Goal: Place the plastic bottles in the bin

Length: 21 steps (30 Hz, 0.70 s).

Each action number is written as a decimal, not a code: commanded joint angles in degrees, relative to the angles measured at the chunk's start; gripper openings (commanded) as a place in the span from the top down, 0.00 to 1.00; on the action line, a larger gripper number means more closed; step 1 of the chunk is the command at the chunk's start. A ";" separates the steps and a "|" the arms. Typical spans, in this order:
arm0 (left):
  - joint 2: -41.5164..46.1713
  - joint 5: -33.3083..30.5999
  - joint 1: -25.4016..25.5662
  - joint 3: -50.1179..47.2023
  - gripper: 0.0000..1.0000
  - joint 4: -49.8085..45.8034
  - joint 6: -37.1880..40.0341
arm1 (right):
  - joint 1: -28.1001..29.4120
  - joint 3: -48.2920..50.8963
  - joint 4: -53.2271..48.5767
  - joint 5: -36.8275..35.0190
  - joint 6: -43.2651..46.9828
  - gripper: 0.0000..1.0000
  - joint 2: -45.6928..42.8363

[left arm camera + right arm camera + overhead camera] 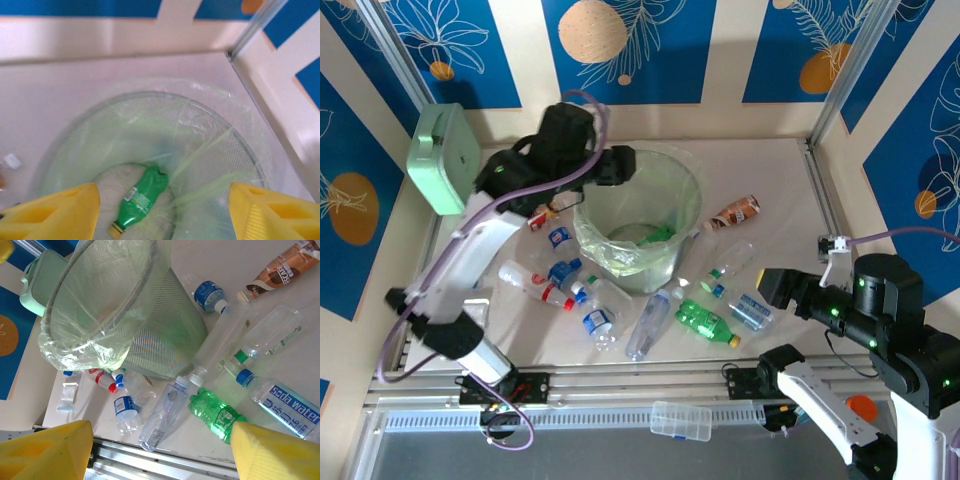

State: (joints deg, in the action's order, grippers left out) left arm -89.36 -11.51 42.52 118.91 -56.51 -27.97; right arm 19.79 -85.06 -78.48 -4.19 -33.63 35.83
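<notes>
The left gripper (pixel 162 197) hangs directly over the mouth of the bin (pixel 595 240), its 2 yellow fingers (pixel 55 212) spread wide with nothing between them; seen from the left wrist, 1 green bottle (pixel 142 195) lies on its side on the bin's floor, its yellowish cap toward the near side; the bin stands upright near the middle of the table (pixel 780 180), a clear bag folded over its rim; the right gripper (pixel 161 432) is held above the right part of the table, well apart from the bin, its jaws likewise parted and empty; below it lie a second green bottle (pixel 217 412), a crushed clear bottle (pixel 162 412) just beside it, and a blue-labelled soda water bottle (pixel 285 402) at the right; nearer the bin, a long clear bottle (pixel 220 340) lies close against the bin's base, a squarish clear bottle (pixel 272 332) with a green cap rests beside it, a small blue-labelled bottle (pixel 207 294) sits by the bin's far side, and a brown-labelled bottle (pixel 285 267) lies farther off; left of the bin, a cluster of small bottles (pixel 565 272) with blue labels and red or blue caps lies on the table; a mint-green case (pixel 442 158) stands at the left wall, and a flat clear box (pixel 680 420) rests on the near rail between the 2 arm bases.
</notes>
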 commanded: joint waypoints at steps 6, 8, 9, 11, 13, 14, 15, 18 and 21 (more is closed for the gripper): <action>14.81 -16.85 -4.10 -11.10 0.33 -8.60 -10.25 | 0.16 1.96 2.23 3.02 -0.13 0.27 1.77; 17.11 -14.85 -7.91 -15.19 0.34 -13.09 -16.98 | 0.22 2.47 2.44 3.37 -0.21 0.27 2.13; 18.61 -12.60 -10.13 -18.52 0.34 -14.29 -20.64 | 0.17 2.66 2.62 3.62 -0.25 0.27 2.30; 21.97 -8.62 -14.00 -25.81 0.33 -14.83 -25.39 | 0.16 3.04 2.83 3.92 -0.12 0.27 2.62; 25.25 -5.13 -17.71 -32.96 0.33 -15.11 -29.23 | 0.17 3.40 2.80 4.23 -0.12 0.27 2.84; 26.84 -3.30 -19.55 -36.44 0.32 -14.80 -30.43 | 0.16 3.69 2.72 4.44 0.03 0.27 2.92; 28.18 -2.01 -21.04 -39.84 0.32 -14.43 -31.11 | 0.19 3.89 2.64 4.47 0.13 0.27 2.93; 31.15 0.82 -23.79 -48.69 0.31 -12.24 -31.79 | 0.16 4.37 2.80 4.45 0.23 0.27 2.90; 32.73 3.26 -25.08 -56.33 0.31 -9.14 -32.67 | 0.16 4.50 3.31 4.53 -0.03 0.27 3.28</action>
State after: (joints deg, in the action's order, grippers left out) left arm -58.43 -12.84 18.65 66.61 -67.79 -57.32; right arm 19.79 -81.06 -76.18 -1.06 -33.63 38.57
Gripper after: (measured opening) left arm 0.689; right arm 0.733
